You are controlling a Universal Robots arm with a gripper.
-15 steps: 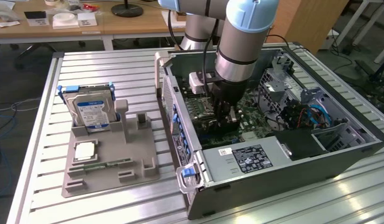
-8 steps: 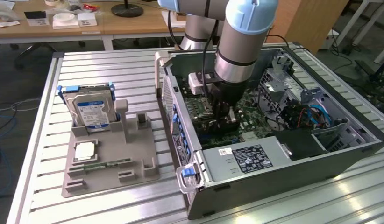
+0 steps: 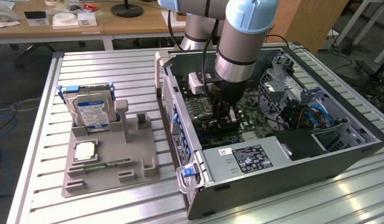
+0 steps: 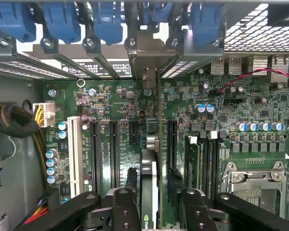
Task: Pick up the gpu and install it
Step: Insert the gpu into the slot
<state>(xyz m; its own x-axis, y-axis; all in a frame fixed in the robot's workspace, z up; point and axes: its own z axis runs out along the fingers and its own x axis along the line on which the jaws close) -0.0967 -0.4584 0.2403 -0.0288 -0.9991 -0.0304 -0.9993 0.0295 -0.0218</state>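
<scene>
- Black shroud and green board mark the gpu [image 3: 224, 122] in the exterior view: it stands on edge inside the open computer case [image 3: 292, 154], down on the motherboard [image 3: 257, 122], directly under the gripper [image 3: 222, 122].
- The case lies on its side on the ribbed metal bench [image 3: 104, 65], toward the exterior view's right; a grey holder [image 3: 108, 158] with a hard drive [image 3: 91, 111] sits near the bench's opposite edge.
- In this view I cannot tell how wide the gripper stands.
- In the wrist view the gpu [image 4: 148, 192] shows edge-on, a thin black and silver strip running toward the metal bracket slot [image 4: 147, 62] at the case's rear wall.
- The gripper [image 4: 154, 211] straddles the card with a dark gap on each side of it, so it looks spread and not clamping.
- Judgement: the card is stiff and fairly light, yet fragile around its exposed board and edge connector.
- Best taken across the two flat faces near the middle, squarely, since the smooth shroud could slip.
</scene>
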